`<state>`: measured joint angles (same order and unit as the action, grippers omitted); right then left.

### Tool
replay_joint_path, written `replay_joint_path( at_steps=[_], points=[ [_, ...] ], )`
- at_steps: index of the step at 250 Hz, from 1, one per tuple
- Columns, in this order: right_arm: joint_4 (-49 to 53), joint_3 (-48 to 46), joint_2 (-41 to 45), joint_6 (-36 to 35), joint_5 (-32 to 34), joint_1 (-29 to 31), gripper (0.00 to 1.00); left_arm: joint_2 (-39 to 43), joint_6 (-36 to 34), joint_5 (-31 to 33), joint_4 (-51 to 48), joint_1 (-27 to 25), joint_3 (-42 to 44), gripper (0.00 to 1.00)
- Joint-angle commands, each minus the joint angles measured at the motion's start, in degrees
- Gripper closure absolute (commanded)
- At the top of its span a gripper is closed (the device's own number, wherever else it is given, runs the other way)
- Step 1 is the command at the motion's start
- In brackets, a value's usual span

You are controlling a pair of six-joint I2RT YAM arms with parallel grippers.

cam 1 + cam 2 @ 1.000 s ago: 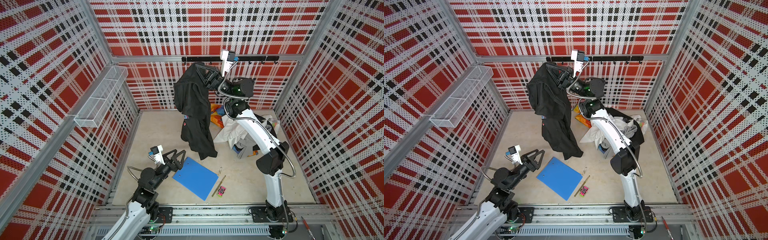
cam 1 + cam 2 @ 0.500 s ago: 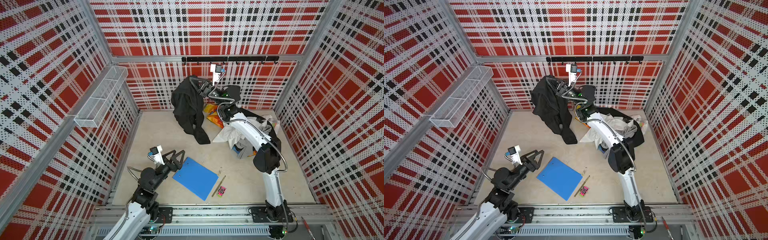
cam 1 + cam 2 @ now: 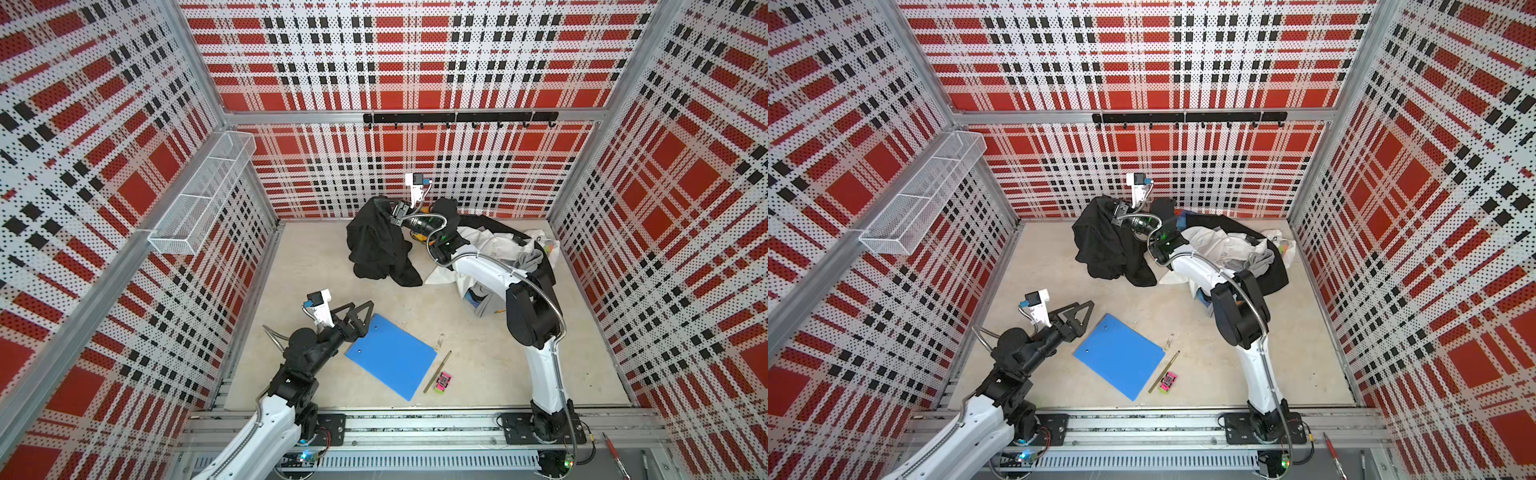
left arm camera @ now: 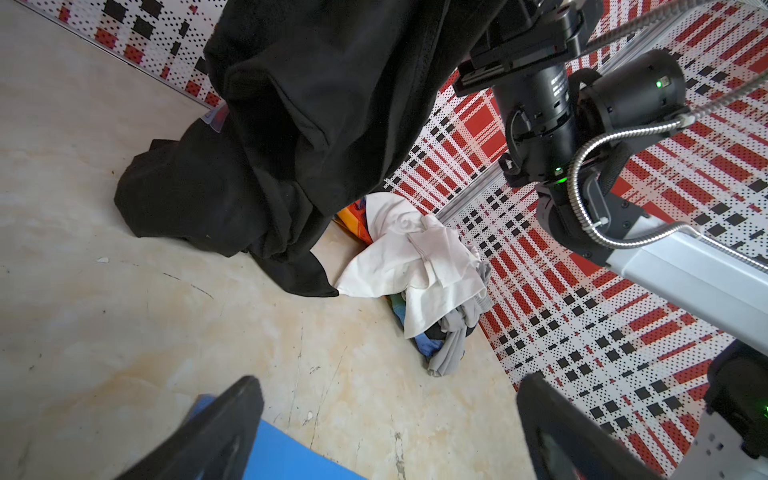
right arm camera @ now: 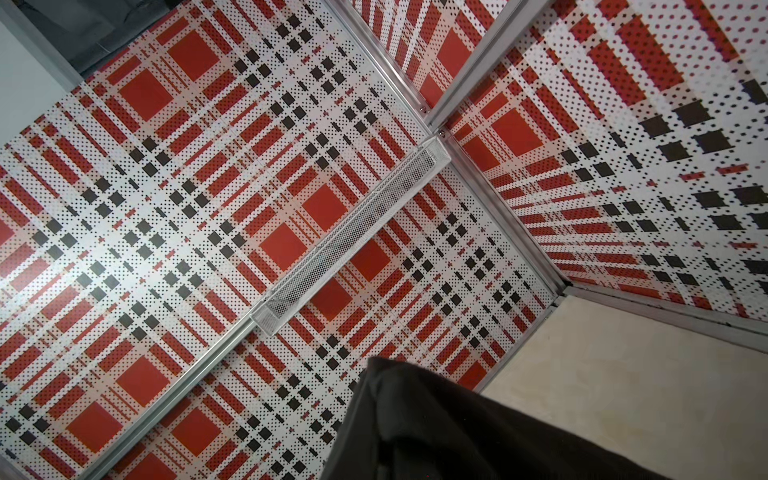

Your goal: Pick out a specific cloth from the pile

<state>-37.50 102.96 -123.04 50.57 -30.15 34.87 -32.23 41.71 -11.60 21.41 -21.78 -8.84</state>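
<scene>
Black cloth point(image 3: 380, 249): top clamped in right end effector point(image 3: 388, 211), hanging below it, beside pile point(image 3: 496, 245); left end effector point(image 3: 356, 312) open, farther.

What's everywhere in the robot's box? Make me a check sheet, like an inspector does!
Surface: beige tabletop, scratched.
Job's things: black cloth, top bunched in the right gripper, bottom heaped on the tabletop beside the pile.
Clutter: blue folder, thin stick, small pink toy.
Grippers: right gripper shut on the cloth; left gripper open, holding nothing, by the folder's corner.
Cables: metal-sheathed cable along each arm; no snag seen.
Surroundings: plaid walls, wire basket, hook rail.
</scene>
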Motion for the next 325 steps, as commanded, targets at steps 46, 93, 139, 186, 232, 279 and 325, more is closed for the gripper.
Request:
replay_joint_path(
  at_steps=[46, 93, 139, 186, 232, 279, 325],
  points=[
    [12.04, -6.3, 2.71, -7.67, 11.8, 0.43, 1.0, 1.29, -0.74, -0.47, 1.88, 0.59, -0.93, 0.01],
    [26.67, -5.72, 2.9, -12.8, 20.3, 0.46, 0.96, 0.82, -0.64, -0.7, 1.97, 0.55, -0.96, 0.01],
    [37.47, -0.26, 0.02, -15.93, 22.74, 0.63, 0.77, 0.2, -0.98, -2.01, 1.71, 0.43, -1.78, 0.01],
    [43.33, -1.57, 2.24, -19.02, 29.62, 0.7, 0.57, -1.37, -1.36, -1.79, 1.17, 0.42, -2.91, 0.01],
    [46.31, -6.88, 6.78, -22.61, 31.82, 0.71, 0.44, -8.05, -4.41, -1.99, 1.09, 0.16, -7.3, 0.01],
    [38.52, -20.87, 18.83, -27.34, 28.69, 0.72, 0.3, -17.09, -9.28, -0.31, -1.67, 0.01, -14.95, 0.03],
    [34.24, -34.84, 32.67, -29.38, 25.8, 0.72, 0.22, -31.67, -15.5, 2.66, -9.57, -0.37, -27.71, 0.06]
  ],
)
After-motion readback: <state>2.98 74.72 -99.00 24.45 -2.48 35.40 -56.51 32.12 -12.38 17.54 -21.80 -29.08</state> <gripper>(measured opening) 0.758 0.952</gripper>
